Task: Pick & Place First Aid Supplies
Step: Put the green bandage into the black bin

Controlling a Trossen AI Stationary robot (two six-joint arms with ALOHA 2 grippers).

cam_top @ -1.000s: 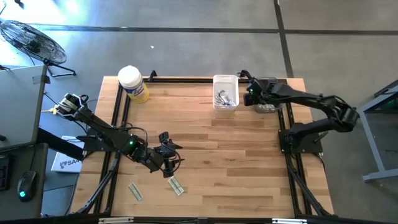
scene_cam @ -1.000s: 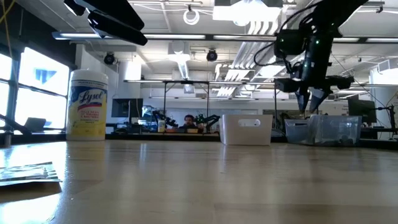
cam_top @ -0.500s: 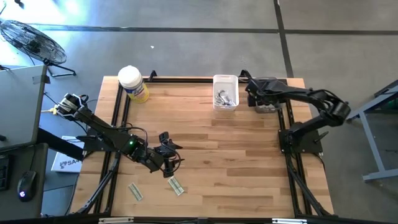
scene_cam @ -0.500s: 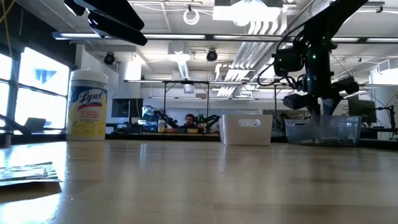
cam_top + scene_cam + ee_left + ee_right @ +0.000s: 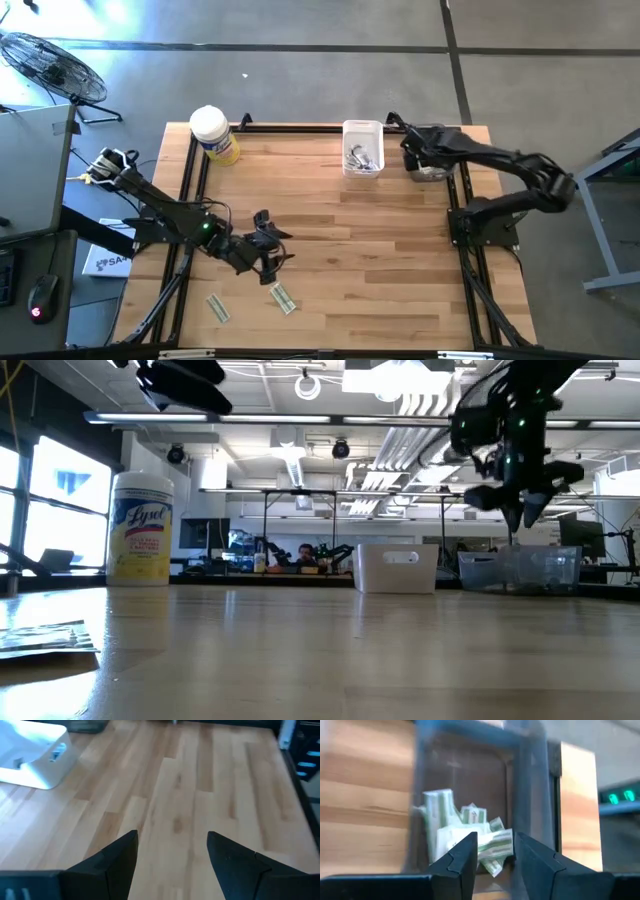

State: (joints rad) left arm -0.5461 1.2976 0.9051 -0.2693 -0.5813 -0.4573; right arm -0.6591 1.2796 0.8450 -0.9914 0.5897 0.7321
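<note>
While the right tool [image 5: 408, 152] hangs over the clear bin [image 5: 430, 166] from above, two strips [image 5: 283, 298] lie loose by the left tool [image 5: 268, 262]. Left wrist: fingers spread, empty. Right wrist: fingers apart above heaped packets [image 5: 465, 837]; descending off-centre risks striking the bin wall.

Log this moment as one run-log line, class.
left end effector: open, empty, above table | right end effector: open, over clear bin | strips: two loose on table

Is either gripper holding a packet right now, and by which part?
Neither. The left gripper is open over bare wood; the right gripper is open and empty above the clear bin of green-striped packets.
</note>
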